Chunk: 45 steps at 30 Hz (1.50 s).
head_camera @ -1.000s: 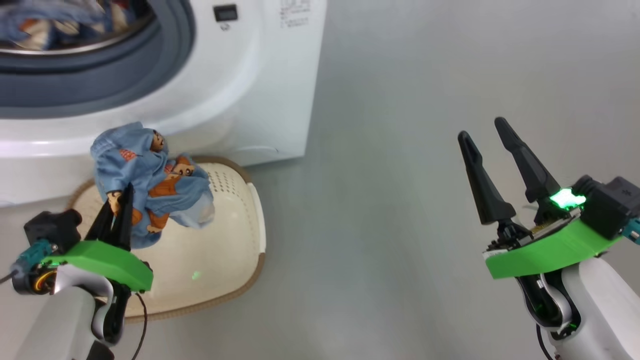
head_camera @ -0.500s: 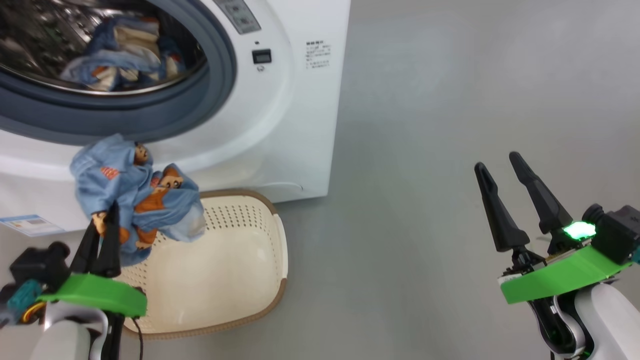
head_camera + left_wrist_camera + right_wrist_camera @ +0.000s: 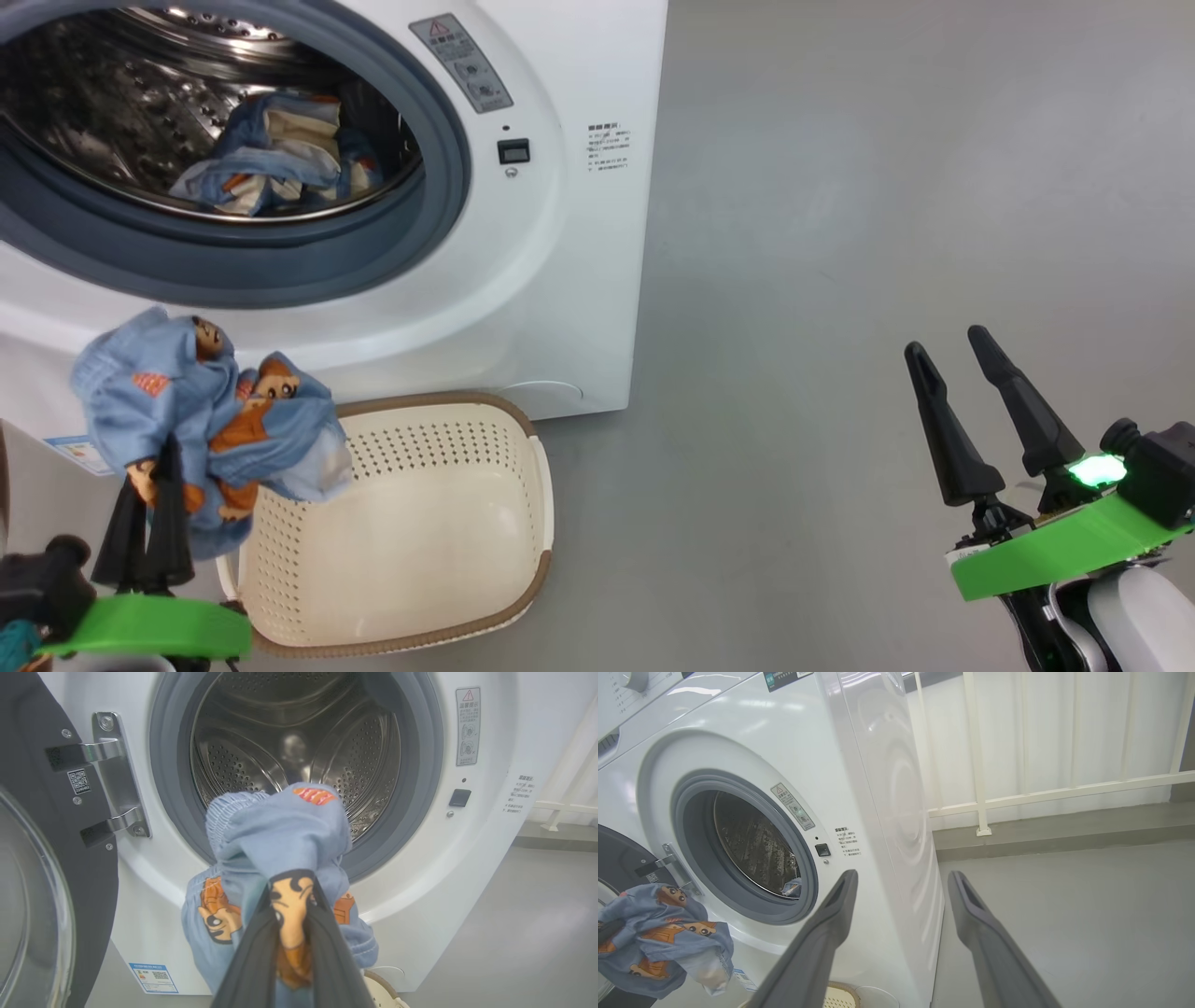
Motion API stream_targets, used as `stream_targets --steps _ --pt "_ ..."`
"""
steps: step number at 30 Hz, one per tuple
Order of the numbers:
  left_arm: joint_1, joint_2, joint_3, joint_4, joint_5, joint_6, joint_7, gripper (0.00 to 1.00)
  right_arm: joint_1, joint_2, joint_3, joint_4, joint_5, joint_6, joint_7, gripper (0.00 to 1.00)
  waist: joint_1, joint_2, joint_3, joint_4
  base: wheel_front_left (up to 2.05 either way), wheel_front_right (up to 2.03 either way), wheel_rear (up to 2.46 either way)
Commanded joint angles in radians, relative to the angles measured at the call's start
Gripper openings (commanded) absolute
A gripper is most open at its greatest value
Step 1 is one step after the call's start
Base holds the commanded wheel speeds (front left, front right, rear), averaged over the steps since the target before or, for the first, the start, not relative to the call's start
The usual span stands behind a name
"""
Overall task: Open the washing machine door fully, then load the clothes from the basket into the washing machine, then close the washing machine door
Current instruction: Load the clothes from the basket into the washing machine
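A plain grey floor (image 3: 840,233) spreads through the room, and in the right wrist view a white railing (image 3: 980,765) stands along a pale wall. In the head view the washing machine (image 3: 560,280) takes the area from 9 to 12 o'clock. The washing machine door (image 3: 96,896) is swung wide open on its hinge, at 9 o'clock in the left wrist view. Inside the steel drum (image 3: 299,732), the loaded bundle (image 3: 275,163) of the clothes lies on the bottom, near the grey gasket (image 3: 439,168). The basket (image 3: 448,448) stands on the floor just in front of the machine, at 7 o'clock in the head view. The left fingers (image 3: 174,537), at 8 o'clock, are pressed together and pinch the held bundle (image 3: 210,420) of blue printed cloth. This bundle hangs in the air over the basket's left edge, lifted in front of the lower part of the machine's mouth. The right fingers (image 3: 943,439), at 4 o'clock, are spread apart and grip nothing, well apart from the basket, over the bare floor.
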Motion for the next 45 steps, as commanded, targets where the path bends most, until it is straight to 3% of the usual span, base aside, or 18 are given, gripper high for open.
stream_targets --steps 1,24,32,45 --pt "0.008 0.014 0.044 -0.044 0.014 0.001 -0.012 0.0 0.014 -0.022 0.004 -0.024 0.001 0.007 -0.008 1.0 0.0001 0.0 -0.009 0.003 0.0 0.0 0.0" --pt "0.024 -0.015 0.076 -0.096 0.045 0.001 -0.012 0.0 0.021 -0.016 0.007 -0.033 0.001 0.007 -0.008 1.0 0.0001 0.0 0.002 -0.002 0.0 0.0 0.0" --pt "-0.074 0.005 0.064 -0.055 0.043 0.001 -0.012 0.0 0.001 0.002 0.007 -0.038 -0.005 0.007 -0.008 1.0 0.0001 0.0 0.051 -0.012 0.0 0.0 0.0" --pt "-0.376 0.082 0.024 0.108 0.029 0.001 -0.012 0.0 -0.06 0.054 0.021 -0.039 -0.016 0.007 -0.008 1.0 0.0001 0.0 0.161 -0.052 0.0 0.0 0.0"
